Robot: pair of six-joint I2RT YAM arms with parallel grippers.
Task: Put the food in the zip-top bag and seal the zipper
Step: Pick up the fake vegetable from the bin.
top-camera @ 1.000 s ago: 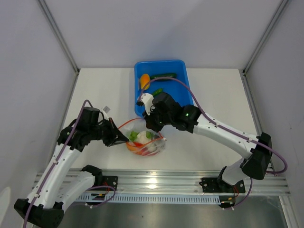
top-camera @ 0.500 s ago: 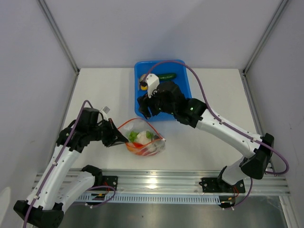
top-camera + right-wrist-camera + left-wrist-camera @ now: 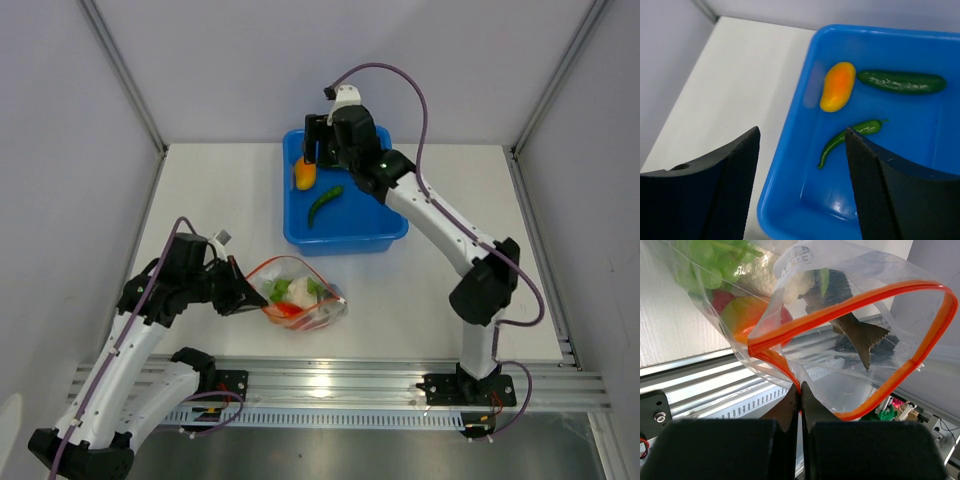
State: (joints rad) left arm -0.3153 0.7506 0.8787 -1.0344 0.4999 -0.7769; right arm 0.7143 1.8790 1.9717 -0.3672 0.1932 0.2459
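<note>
while the left gripper (image 3: 800, 390) pinches tight on the orange zipper (image 3: 855, 302), holding the limp, crinkly zip-top bag (image 3: 300, 298) agape near the blue tub (image 3: 345, 240), the right gripper (image 3: 801, 134) hangs wide open and empty over the orange-yellow pepper (image 3: 838, 86); smooth and light, it likely wants a mid-body grip.

Blue tub (image 3: 360, 215) on white table (image 3: 200, 195), far middle; aluminium rail (image 3: 330, 378) along near edge.

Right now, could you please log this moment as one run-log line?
left gripper: jaws shut on zipper; bag: open, part-filled; right gripper: open over tub; tub: pepper, chili, cucumber
</note>
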